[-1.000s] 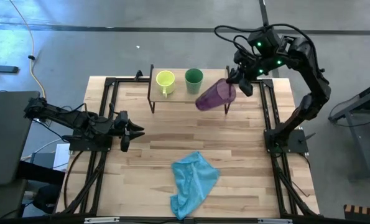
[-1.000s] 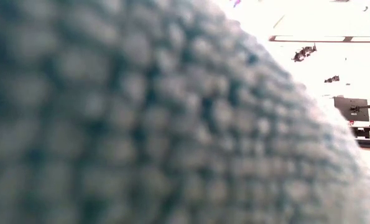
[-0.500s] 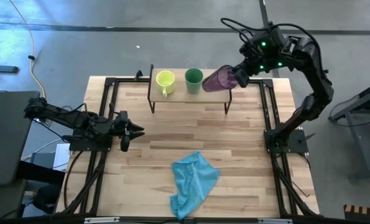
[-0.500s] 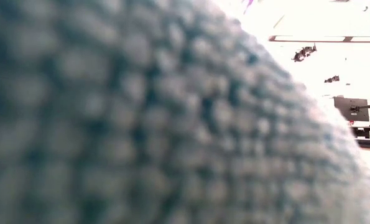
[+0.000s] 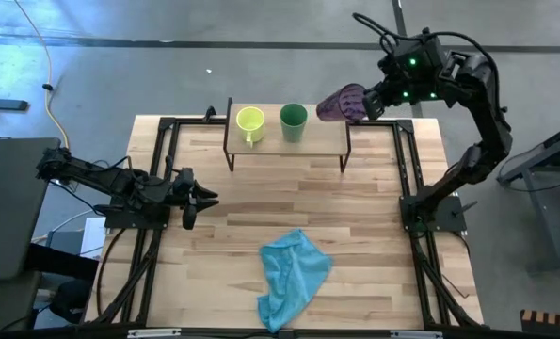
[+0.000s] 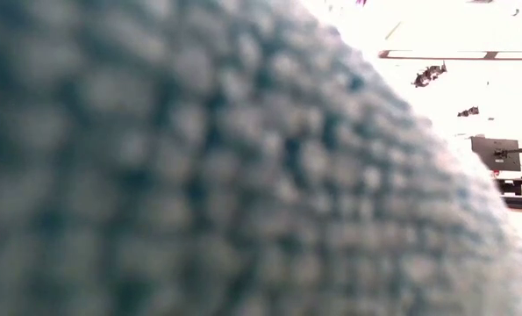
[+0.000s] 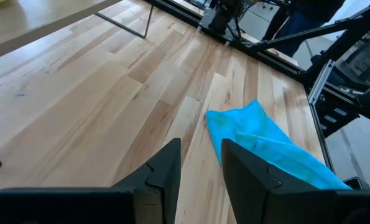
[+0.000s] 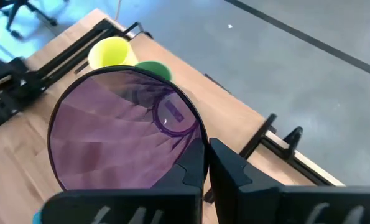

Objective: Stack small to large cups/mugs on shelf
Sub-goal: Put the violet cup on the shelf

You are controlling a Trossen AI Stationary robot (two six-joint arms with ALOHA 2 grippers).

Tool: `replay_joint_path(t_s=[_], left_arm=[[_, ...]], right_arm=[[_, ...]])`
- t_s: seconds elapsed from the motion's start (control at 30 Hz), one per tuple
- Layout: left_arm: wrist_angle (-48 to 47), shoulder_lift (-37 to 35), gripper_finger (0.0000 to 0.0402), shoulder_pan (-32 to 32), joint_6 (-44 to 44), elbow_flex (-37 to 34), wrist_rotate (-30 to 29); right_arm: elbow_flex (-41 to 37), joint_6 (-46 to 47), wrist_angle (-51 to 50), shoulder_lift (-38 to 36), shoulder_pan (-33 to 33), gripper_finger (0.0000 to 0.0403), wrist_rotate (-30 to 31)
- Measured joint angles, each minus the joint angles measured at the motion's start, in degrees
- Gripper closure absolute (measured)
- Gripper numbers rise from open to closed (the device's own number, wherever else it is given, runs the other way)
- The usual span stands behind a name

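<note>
The right gripper (image 5: 366,104) is clamped on the rim of the translucent purple cup (image 5: 339,102), holding it tipped on its side in the air at the upper right of the high view, just off the shelf's (image 5: 322,138) right end, mouth turned toward the gripper. In the right wrist view the fingers (image 8: 194,168) pinch the rim, and the ribbed purple cup (image 8: 125,134) fills the left-centre of the frame.

On the shelf stand the yellow-green mug (image 5: 250,122) and, just beside it, the green cup (image 5: 294,120), both upright.

The left gripper (image 5: 204,198) is held still above the table's left edge, fingers (image 7: 166,168) slightly parted and empty. A light blue cloth (image 5: 292,275) lies crumpled at lower centre, and it blocks the low view (image 6: 199,175).
</note>
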Motion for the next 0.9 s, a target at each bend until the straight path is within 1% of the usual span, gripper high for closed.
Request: replay_joint_path(t_s=[0.2, 0.4, 0.57, 0.7, 0.83, 0.9], left_arm=[[0.0, 0.0, 0.0298, 0.0, -0.1, 0.0, 0.1], [0.3, 0.0, 0.0298, 0.0, -0.1, 0.0, 0.2], [0.3, 0.0, 0.0298, 0.0, -0.7, 0.0, 0.2], [0.3, 0.0, 0.0298, 0.0, -1.3, 0.0, 0.2], [0.3, 0.0, 0.0298, 0.0, -1.5, 0.0, 0.2], [0.3, 0.0, 0.0298, 0.0, -1.5, 0.0, 0.2]], right_arm=[[-0.1, -0.1, 0.0, 1.2, -2.8, 0.0403, -0.1], [-0.1, -4.1, 0.0, 3.3, -5.0, 0.0403, -4.3], [-0.2, -7.6, 0.0, 4.9, -7.0, 0.0403, -5.8], [-0.4, -8.7, 0.1, 5.9, -8.9, 0.0403, -6.4], [-4.1, -9.3, 0.0, 5.8, -10.5, 0.0403, -6.7], [-6.5, -9.8, 0.0, 5.9, -11.2, 0.0403, -7.9]])
